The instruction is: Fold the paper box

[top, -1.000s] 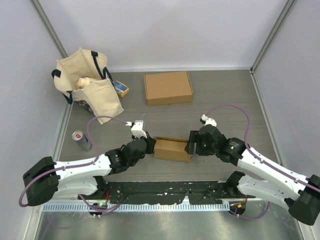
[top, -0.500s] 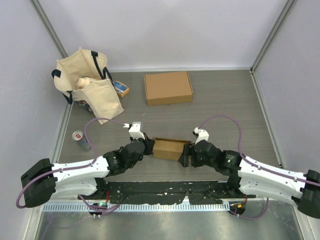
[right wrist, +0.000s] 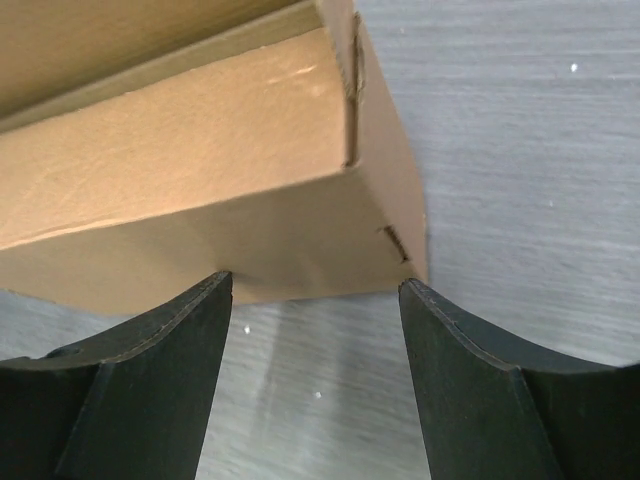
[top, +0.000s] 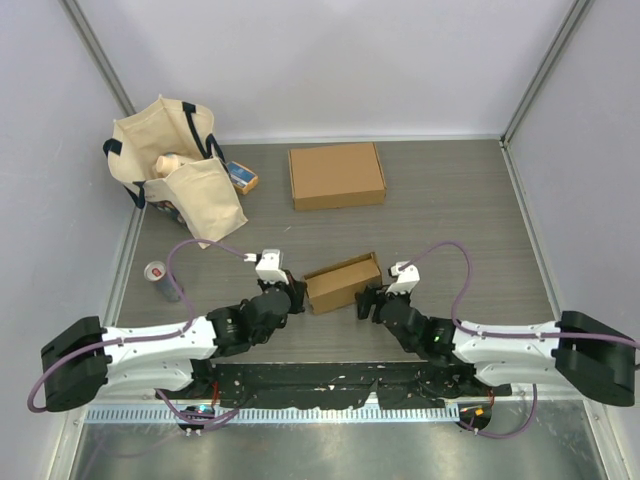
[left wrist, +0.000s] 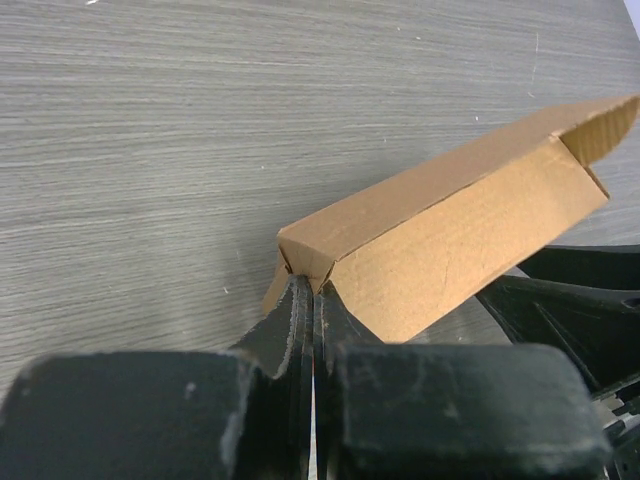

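On the grey table (top: 450, 200), a canvas tote bag (top: 175, 165) slumps at 10 o'clock and a closed flat cardboard box (top: 336, 175) lies at 12 o'clock. The paper box (top: 345, 282), half-formed with its lid panel up, sits skewed just toward 6 o'clock from centre. The left gripper (top: 292, 297) is pressed together on its 9 o'clock end, apparently pinching a thin flap. The right gripper (top: 368, 303) stands spread at the 3 o'clock end, not gripping. The step looks like squaring the side walls; next, the right fingers should close on that end wall.
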